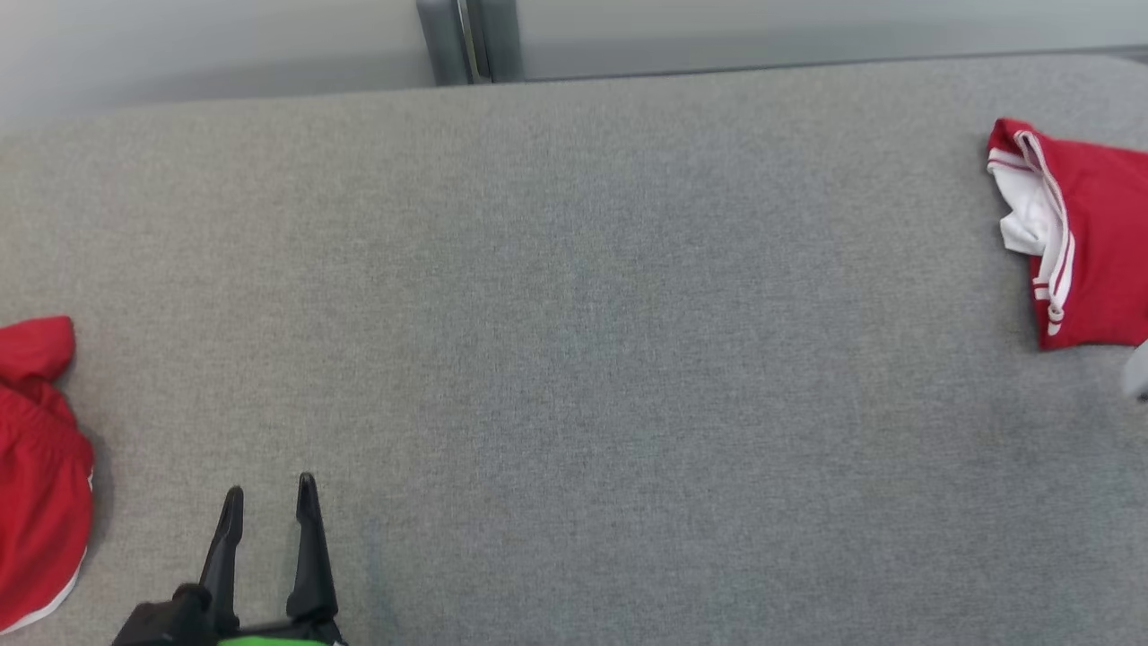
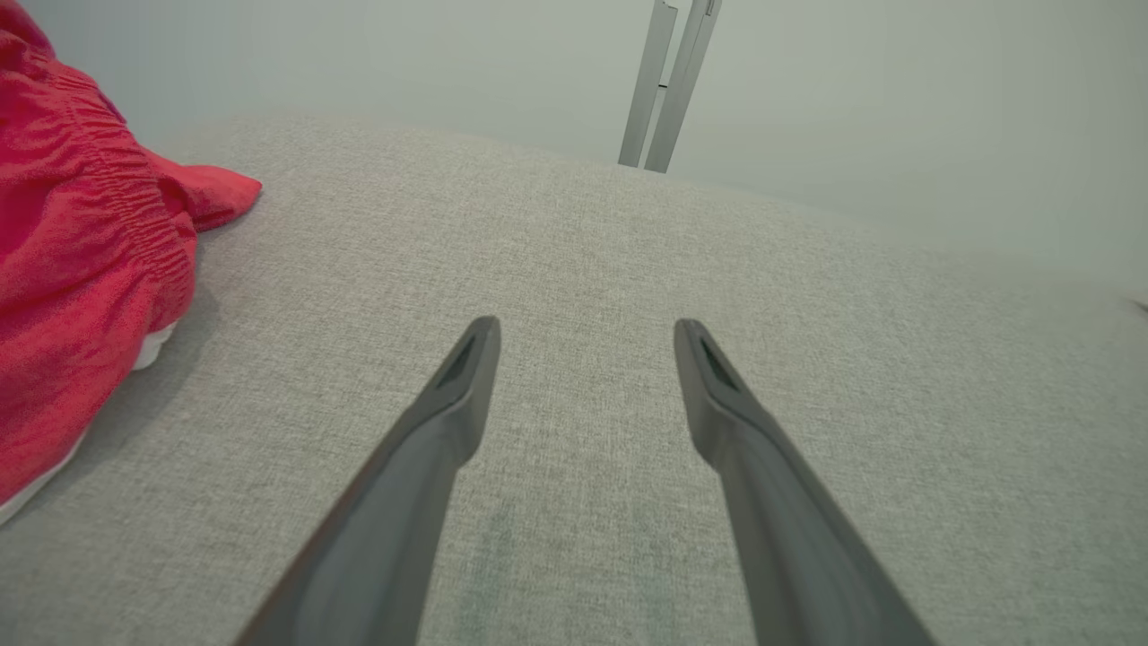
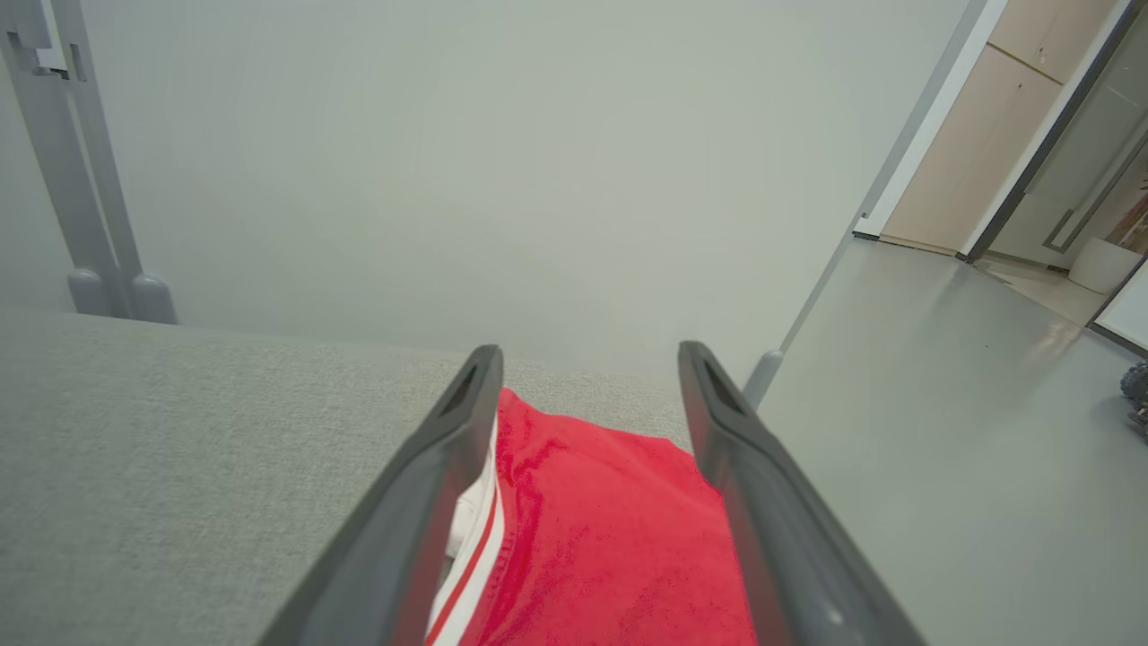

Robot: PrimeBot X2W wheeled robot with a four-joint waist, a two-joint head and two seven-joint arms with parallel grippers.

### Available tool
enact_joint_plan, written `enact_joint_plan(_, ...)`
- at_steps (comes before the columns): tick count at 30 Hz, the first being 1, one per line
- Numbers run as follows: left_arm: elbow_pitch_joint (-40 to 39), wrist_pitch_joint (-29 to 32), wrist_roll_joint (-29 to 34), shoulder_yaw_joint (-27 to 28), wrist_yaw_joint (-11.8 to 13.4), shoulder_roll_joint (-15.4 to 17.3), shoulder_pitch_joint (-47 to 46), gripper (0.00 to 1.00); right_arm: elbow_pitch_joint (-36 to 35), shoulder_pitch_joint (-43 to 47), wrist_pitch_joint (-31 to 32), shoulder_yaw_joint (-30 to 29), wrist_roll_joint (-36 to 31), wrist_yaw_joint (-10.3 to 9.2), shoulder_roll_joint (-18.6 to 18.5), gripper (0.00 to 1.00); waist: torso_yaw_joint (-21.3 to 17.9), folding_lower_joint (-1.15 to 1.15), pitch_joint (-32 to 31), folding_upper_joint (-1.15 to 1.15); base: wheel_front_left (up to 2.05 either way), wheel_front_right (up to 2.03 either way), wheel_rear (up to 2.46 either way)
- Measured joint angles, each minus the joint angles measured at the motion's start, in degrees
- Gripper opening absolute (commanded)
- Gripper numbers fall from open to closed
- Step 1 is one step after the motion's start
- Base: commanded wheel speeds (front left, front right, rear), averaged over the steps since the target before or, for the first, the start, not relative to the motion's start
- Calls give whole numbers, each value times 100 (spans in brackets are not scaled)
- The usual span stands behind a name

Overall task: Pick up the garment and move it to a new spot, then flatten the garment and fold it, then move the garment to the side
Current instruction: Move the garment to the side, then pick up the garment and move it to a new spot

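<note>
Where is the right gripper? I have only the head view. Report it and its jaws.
Observer: In the right wrist view the right gripper stands open, the folded red garment showing between its fingers.
Operator: Say how near the table edge that garment lies.
Observer: Near: the table ends a little past it, with floor beyond.
Operator: Describe the red piece at my left.
Observer: In the left wrist view the crumpled red garment shows a gathered elastic waistband, left of the open left gripper.
</note>
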Motion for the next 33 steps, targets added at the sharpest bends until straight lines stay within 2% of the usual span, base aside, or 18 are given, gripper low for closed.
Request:
enact_joint_plan(3,154,0,20,85,31,1,277,100,-661,838,-15,249,124,0,443,100,-63,0,-369,0,0,0,0)
enact_joint_plan(7,389,0,238,168,-105,-3,438,100,-1432,1797,-18,670,35,0,915,100,-170,0,-832,0,0,0,0)
enact_joint_plan(12,495,0,382,283,-208,-1,430,100,-1846,2670,-21,862,-111,0,1472,100,-295,0,-1268,0,0,0,0)
enact_joint_plan(20,608,0,413,350,-292,-2,425,100,-1785,3293,-21,998,-210,0,1764,100,-368,0,-1714,0,0,0,0)
enact_joint_plan(27,683,0,412,277,-320,-2,428,100,-1772,3338,-21,894,-240,0,1978,100,-311,0,-1721,0,0,0,0)
enact_joint_plan(33,686,1,412,296,-356,-2,411,100,-1794,3383,-21,834,-266,0,2015,100,-271,0,-1680,0,0,0,0)
